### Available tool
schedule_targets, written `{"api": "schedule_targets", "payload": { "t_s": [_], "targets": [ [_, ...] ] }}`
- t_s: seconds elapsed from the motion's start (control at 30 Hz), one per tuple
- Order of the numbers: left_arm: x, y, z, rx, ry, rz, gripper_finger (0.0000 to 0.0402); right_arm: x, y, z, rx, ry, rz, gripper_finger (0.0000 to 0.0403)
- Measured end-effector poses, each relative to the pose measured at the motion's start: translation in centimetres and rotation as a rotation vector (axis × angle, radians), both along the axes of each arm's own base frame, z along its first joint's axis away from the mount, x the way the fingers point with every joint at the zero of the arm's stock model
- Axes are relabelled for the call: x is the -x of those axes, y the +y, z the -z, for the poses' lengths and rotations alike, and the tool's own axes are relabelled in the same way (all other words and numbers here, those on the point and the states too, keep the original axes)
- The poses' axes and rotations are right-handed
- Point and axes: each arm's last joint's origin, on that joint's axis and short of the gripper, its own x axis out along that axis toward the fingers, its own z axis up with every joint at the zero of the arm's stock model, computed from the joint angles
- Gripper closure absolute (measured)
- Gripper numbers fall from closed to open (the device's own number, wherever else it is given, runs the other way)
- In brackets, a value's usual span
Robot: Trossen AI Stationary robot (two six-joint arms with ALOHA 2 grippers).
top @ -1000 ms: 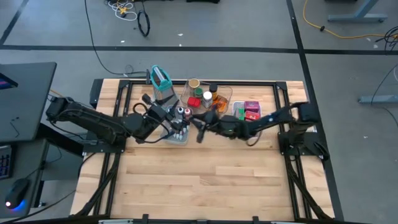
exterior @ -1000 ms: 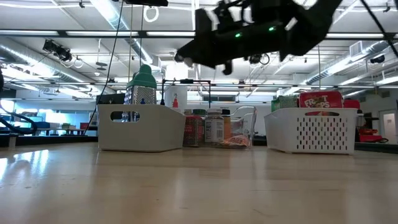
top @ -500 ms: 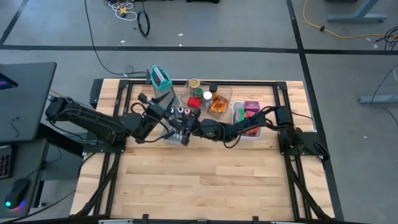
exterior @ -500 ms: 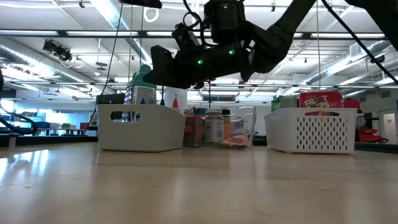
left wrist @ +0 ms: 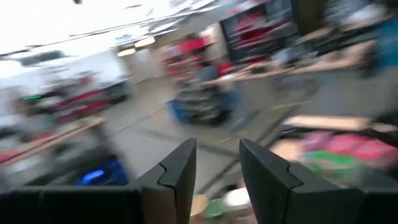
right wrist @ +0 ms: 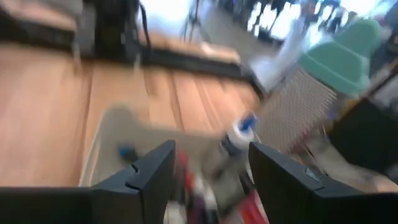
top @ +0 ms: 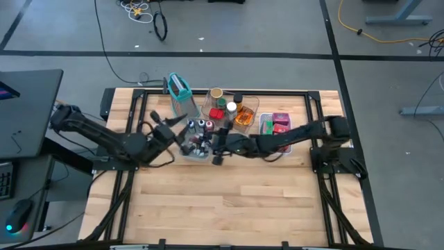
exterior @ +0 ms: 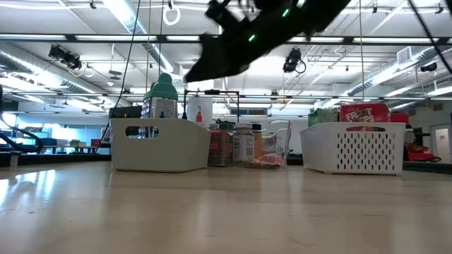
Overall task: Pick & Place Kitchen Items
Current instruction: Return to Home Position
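Two grippers hang over the grey bin [exterior: 161,148] toward the table's [top: 229,208] 11 o'clock: left gripper [top: 179,127] at the bin's 9 o'clock, right gripper [top: 219,142] at its 3 o'clock, both partly open and empty. Small capped bottles [top: 201,126] lie inside the bin.

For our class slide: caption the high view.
Left fingers and right fingers, both open, at the grey bin of bottles.

Table's [top: 229,201] near half lies open; grey bin [exterior: 161,144], clear tray [exterior: 279,130], white basket [exterior: 353,148] line the back.
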Motion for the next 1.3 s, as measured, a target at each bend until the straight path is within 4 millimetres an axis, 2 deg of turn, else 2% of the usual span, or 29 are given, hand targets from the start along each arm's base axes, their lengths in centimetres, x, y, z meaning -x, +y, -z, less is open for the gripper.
{"api": "schedule_targets", "payload": {
  "t_s": [0.1,0.23,0.37,0.43,0.57,0.7,0.83,0.97,1.13,1.3],
  "targets": [
    [0.9,-0.7,-0.3,0.017,-0.018,0.234,0.0271,2.8,0.8,-3.0,-0.032,0.112,0.050,0.0195],
    [2.4,-0.9,-0.5,0.078,0.005,0.561,0.0271,7.8,1.8,-7.8,-0.094,0.173,0.088,0.0209],
    [4.4,-0.2,-0.5,0.156,0.039,0.645,0.0271,13.5,2.8,-12.4,-0.170,0.143,0.089,0.0224],
    [5.5,0.2,-0.3,0.158,0.070,0.663,0.0271,16.3,3.3,-13.6,-0.196,0.112,0.065,0.0232],
    [7.7,0.6,1.2,0.116,0.241,0.904,0.0271,21.0,3.9,-12.9,-0.242,0.057,-0.007,0.0244],
    [8.5,0.7,2.4,0.142,0.145,1.035,0.0271,24.4,3.9,-10.5,-0.292,-0.029,-0.066,0.0252],
    [8.0,1.2,4.6,0.113,0.080,0.969,0.0271,26.2,3.3,-8.3,-0.261,-0.151,-0.093,0.0254],
    [7.7,2.5,6.6,0.126,0.035,0.876,0.0271,27.5,2.7,-7.4,-0.191,-0.246,-0.137,0.0254],
    [7.7,3.9,8.9,0.139,0.026,0.942,0.0271,29.4,2.1,-6.9,-0.151,-0.288,-0.206,0.0254],
    [8.9,4.7,9.9,0.139,-0.010,0.942,0.0271,31.0,1.6,-5.6,-0.121,-0.284,-0.296,0.0254]
  ]
}}
